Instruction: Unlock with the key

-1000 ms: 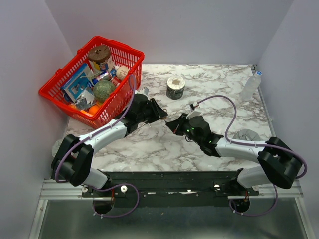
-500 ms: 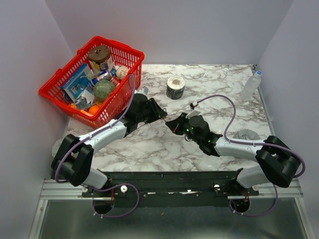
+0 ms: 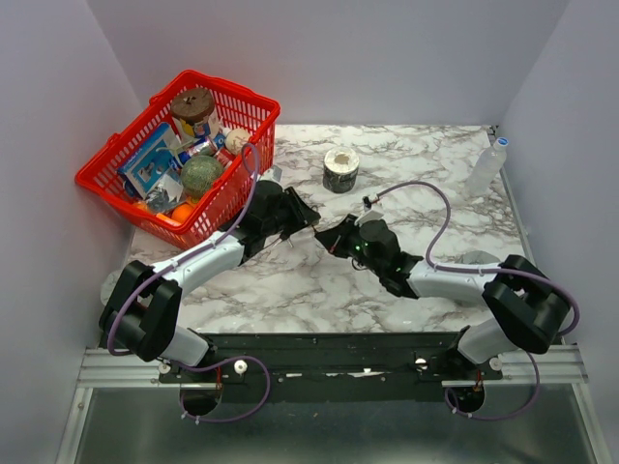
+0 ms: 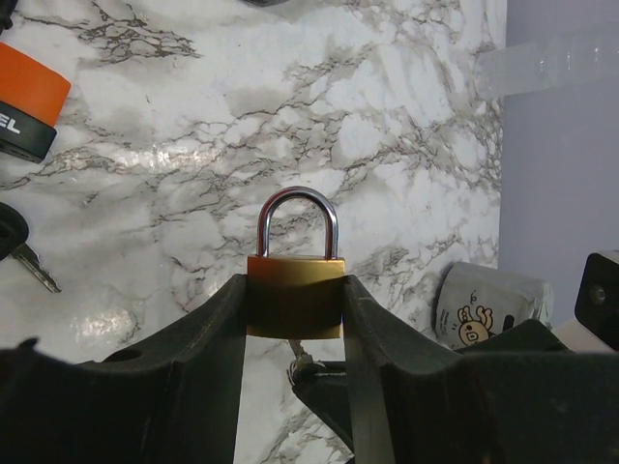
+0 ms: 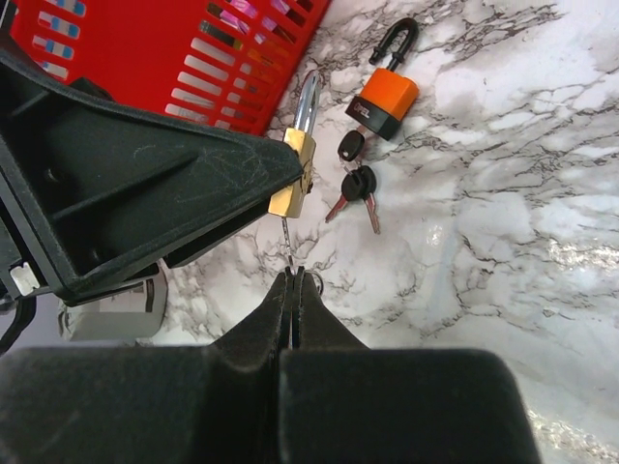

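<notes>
My left gripper [image 4: 295,287] is shut on the small brass padlock [image 4: 295,297], its shackle pointing away, held above the marble table. In the top view it [image 3: 309,218] sits mid-table, facing my right gripper [image 3: 329,242]. My right gripper [image 5: 293,276] is shut on the key; only its thin silvery blade [image 5: 287,240] shows, reaching the underside of the brass padlock [image 5: 293,188]. The key's head is hidden between the fingers. In the left wrist view the key [image 4: 302,363] shows just below the padlock.
An orange-and-black padlock [image 5: 384,97] and other black-headed keys [image 5: 358,184] lie on the table beside the red basket [image 3: 116,184]. A small roll [image 3: 340,169] stands at the back middle. A clear bottle [image 3: 486,166] stands at the right wall.
My right gripper has moved slightly left with the key, closing on the left gripper's padlock. The left gripper has shifted slightly.
</notes>
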You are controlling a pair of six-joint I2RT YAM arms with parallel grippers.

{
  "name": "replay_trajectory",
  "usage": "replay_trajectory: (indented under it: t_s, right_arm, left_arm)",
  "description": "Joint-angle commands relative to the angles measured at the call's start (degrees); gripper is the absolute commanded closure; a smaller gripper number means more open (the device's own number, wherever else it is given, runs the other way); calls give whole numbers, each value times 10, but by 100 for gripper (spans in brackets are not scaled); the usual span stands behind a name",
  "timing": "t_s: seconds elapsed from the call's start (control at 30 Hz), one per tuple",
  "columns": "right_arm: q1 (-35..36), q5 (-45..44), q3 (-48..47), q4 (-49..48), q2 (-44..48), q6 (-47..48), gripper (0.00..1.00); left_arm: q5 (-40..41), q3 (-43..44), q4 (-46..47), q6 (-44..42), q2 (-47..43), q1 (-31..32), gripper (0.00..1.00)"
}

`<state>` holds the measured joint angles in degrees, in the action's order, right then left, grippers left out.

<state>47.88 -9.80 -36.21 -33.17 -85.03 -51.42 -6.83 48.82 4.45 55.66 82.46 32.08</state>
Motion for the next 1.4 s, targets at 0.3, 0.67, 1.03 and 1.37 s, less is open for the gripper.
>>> replay_trajectory:
  t_s: [0.3, 0.67, 1.03, 1.37]
  right_arm:
    - [-7, -47, -62, -33, -38, -24, 99]
    - [-7, -80, -91, -19, -42, -25, 99]
    - [-9, -107, -110, -8, -47, -32, 99]
    - [-9, -94, -135, -18, -74, -38, 99]
  left_arm:
    - [-8, -20, 16, 18, -26, 8, 100]
    - [16, -22, 7, 11, -31, 13, 100]
    - [82, -26, -18, -2, -52, 32, 100]
    - [91, -27, -25, 1, -55, 34, 100]
